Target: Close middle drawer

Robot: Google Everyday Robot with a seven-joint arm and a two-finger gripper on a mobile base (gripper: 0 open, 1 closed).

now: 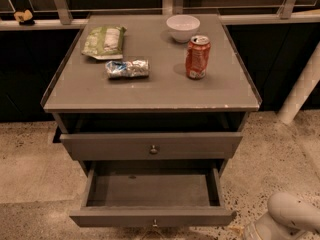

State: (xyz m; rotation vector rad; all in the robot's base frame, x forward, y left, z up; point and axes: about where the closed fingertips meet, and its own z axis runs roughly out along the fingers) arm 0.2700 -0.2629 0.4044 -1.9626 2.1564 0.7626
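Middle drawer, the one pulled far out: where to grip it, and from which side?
Probably the small round knob at the front centre of the middle drawer, approached straight from the front: a central hold should push it in squarely. The gripper is low to its right.

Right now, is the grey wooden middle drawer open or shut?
Open: the middle drawer is pulled far out, inside showing. Gripper sits bottom right.

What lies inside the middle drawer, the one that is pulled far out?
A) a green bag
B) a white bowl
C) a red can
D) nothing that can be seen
D: the middle drawer shows only its bare grey floor; the gripper is in the lower right corner, to the drawer's right.
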